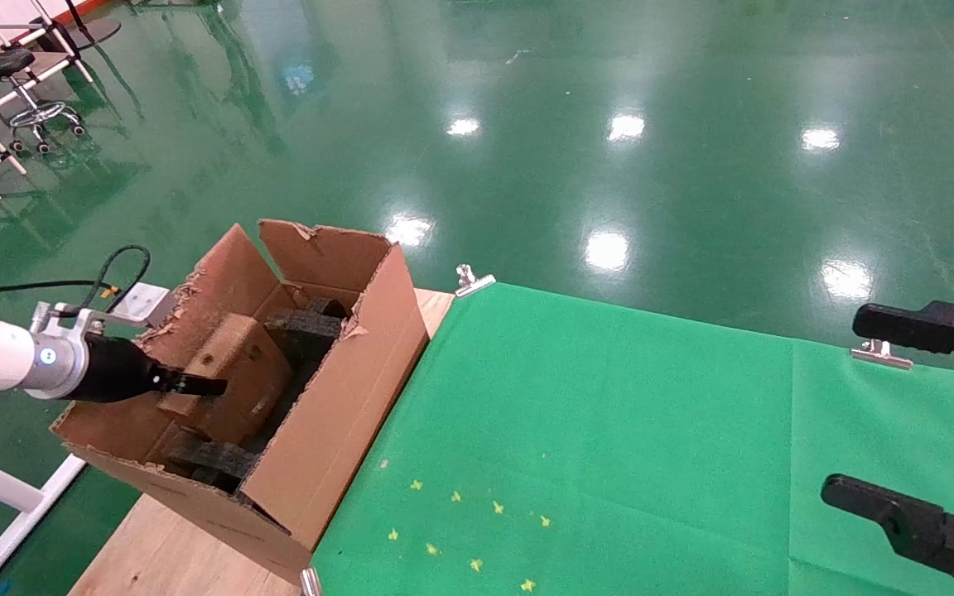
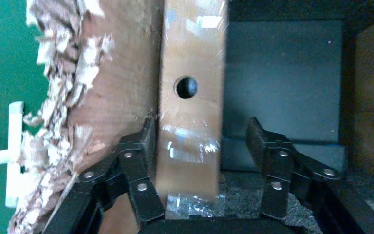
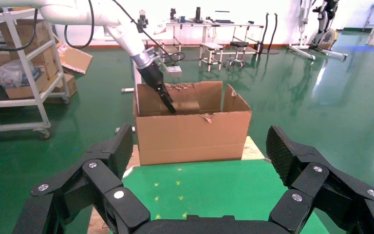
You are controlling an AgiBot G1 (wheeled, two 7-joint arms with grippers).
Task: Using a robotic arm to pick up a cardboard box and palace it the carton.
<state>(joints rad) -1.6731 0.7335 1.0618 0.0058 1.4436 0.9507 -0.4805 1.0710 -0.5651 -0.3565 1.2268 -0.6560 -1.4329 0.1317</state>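
Rough torn brown corrugated carton (image 1: 336,389) around my matt black left gripper (image 2: 202,146); smooth brown cardboard box (image 2: 191,97) with glossy tape between its fingers; glossy green floor (image 1: 609,124) beyond.

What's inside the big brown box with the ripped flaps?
Inside the large torn-flap brown carton sits a small closed brown cardboard box on black foam pieces. The left gripper reaches in around it. The carton's floor is covered.

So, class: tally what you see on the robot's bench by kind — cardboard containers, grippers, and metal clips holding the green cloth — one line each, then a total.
Cardboard containers: 2 (carton, cardboard box inside it)
Grippers: 2 (left gripper, right gripper)
Metal clips: 3 ()
Total: 7
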